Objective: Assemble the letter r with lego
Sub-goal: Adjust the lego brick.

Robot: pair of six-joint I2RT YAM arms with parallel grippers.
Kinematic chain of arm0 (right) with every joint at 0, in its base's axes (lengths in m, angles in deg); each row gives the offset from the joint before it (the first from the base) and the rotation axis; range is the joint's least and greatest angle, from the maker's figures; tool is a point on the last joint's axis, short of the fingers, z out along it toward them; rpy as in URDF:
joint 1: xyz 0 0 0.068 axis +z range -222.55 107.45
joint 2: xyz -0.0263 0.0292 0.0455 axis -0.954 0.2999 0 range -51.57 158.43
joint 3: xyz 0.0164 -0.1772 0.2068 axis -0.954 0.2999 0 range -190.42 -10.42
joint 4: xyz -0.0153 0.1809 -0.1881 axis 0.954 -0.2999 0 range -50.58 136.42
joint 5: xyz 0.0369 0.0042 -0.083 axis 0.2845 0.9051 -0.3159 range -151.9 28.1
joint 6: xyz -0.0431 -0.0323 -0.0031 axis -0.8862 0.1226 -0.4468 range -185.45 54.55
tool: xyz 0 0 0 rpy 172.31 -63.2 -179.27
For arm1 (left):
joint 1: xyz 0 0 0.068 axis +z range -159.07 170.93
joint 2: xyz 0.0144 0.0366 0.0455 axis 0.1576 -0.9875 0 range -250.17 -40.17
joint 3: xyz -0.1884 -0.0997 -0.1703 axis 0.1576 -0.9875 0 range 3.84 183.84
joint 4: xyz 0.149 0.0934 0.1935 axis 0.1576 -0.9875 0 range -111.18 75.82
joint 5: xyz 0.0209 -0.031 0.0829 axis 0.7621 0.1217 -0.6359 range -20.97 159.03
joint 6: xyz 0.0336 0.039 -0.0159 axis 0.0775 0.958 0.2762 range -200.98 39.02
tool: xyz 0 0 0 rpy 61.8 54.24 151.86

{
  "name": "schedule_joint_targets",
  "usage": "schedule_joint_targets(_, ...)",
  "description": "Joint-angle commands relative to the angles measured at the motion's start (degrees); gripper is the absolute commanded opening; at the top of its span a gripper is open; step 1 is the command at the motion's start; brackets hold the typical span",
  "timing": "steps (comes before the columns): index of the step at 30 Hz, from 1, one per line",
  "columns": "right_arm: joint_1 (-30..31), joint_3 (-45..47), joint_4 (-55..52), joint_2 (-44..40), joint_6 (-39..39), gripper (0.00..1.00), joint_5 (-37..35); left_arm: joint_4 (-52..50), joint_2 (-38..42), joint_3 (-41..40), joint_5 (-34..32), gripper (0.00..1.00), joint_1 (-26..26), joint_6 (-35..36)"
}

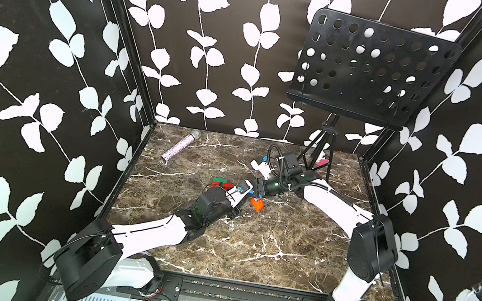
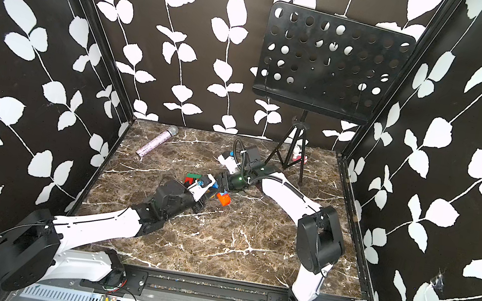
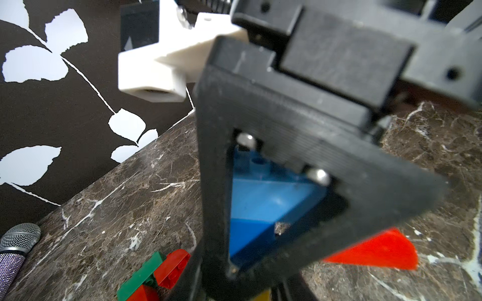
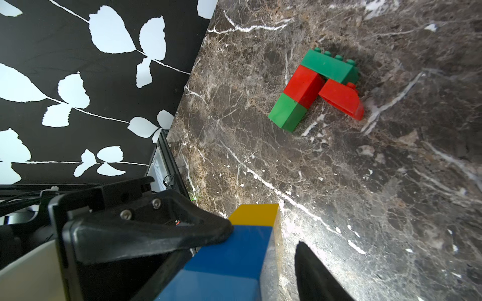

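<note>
My left gripper (image 3: 257, 290) is shut on a stack of lego, yellow (image 4: 254, 214), blue (image 4: 234, 250) and light blue (image 4: 208, 286), at the table's middle. One of its fingers (image 4: 156, 229) presses the stack's yellow-blue joint. My right gripper (image 4: 234, 276) stands open around the light blue end, one finger (image 4: 313, 273) clear of it. In both top views the two grippers (image 1: 244, 198) (image 1: 254, 189) meet tip to tip. Left of where they meet, a dark green brick (image 4: 328, 66), two red bricks (image 4: 302, 88) and a light green brick (image 4: 287, 112) lie clustered. An orange brick (image 1: 257, 204) lies beside the grippers.
A glittery microphone (image 1: 179, 148) lies at the back left of the marble table (image 1: 250, 251). A black perforated music stand (image 1: 373, 70) on a tripod (image 1: 321, 151) stands at the back right, with a small red and white thing (image 1: 323, 162) at its foot.
</note>
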Motion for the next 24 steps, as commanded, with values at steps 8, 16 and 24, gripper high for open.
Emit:
schedule_joint_targets(8, -2.5, -6.6, -0.7, -4.7, -3.7, 0.68, -2.3, -2.8, 0.9, -0.2, 1.7, 0.29, -0.8, 0.4)
schedule_joint_targets(16, -2.9, -7.4, -4.0, -5.4, -5.9, 0.67, -2.9, -3.9, 1.5, -0.4, 1.1, 0.31, -0.8, 1.2)
schedule_joint_targets(24, -4.3, 0.9, 2.6, -14.9, -4.4, 0.23, -11.4, -5.7, 1.4, 0.8, -0.2, 0.31, -0.9, 0.5)
